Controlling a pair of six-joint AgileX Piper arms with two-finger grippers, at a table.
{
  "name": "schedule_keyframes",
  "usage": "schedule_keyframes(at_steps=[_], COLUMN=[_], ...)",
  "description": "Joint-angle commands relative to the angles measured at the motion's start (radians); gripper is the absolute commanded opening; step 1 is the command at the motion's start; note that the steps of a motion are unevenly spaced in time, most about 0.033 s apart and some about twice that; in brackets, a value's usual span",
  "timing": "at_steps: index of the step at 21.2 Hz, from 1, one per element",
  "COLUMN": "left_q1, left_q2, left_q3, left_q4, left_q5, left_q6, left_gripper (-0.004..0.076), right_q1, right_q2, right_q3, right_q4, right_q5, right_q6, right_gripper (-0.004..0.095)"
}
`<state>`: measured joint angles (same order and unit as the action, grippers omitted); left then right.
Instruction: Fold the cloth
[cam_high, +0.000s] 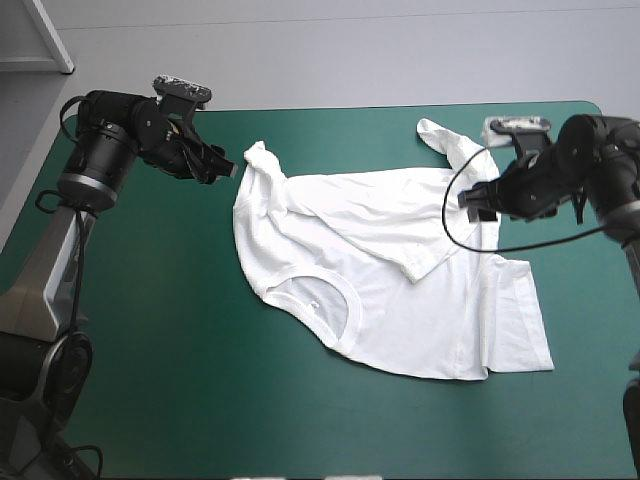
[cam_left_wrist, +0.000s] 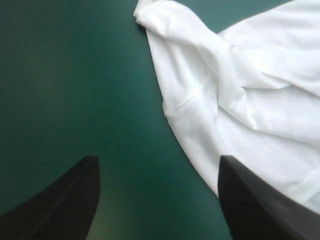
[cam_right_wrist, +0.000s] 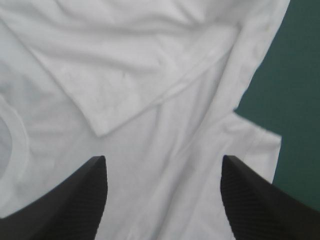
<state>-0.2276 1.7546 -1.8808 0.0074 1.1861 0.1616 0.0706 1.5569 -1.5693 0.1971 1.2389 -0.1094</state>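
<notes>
The white T-shirt (cam_high: 380, 260) lies partly spread on the teal-green cover, its neckline toward the near edge and a folded-over flap across its middle. My left gripper (cam_high: 226, 168) hovers open just off the shirt's far left corner, and its wrist view shows that bunched corner (cam_left_wrist: 165, 20) ahead of the open fingers (cam_left_wrist: 65, 200). My right gripper (cam_high: 478, 202) hangs open over the shirt's right side. Under it lie the flap's hem (cam_right_wrist: 150, 102) and a sleeve edge (cam_right_wrist: 260, 137). Neither gripper holds any fabric.
Bare teal-green cover (cam_high: 170, 340) stretches left of and in front of the shirt. A twisted sleeve (cam_high: 440, 135) points toward the far edge near the right arm. A pale shelf corner (cam_high: 40, 50) stands beyond the table's far left.
</notes>
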Motion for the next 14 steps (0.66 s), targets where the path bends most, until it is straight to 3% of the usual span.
schedule_keyframes(at_steps=[1, 7, 14], left_q1=[-0.002, -0.002, -0.002], left_q2=[0.001, 0.179, 0.386], left_q3=[-0.029, -0.029, -0.029], left_q4=[-0.002, 0.017, -0.075], left_q5=[-0.021, -0.093, -0.197], left_q6=[-0.008, -0.043, -0.053], left_gripper=[0.0494, 0.0494, 0.0494], right_q1=[-0.006, -0.006, -0.006], right_q2=[-0.14, -0.39, -0.538], right_q3=[0.172, 0.496, 0.645], right_q4=[0.017, 0.01, 0.022], right_q5=[-0.026, -0.031, 0.002], right_q6=[-0.015, 0.007, 0.015], right_gripper=[0.0602, 0.0602, 0.0602])
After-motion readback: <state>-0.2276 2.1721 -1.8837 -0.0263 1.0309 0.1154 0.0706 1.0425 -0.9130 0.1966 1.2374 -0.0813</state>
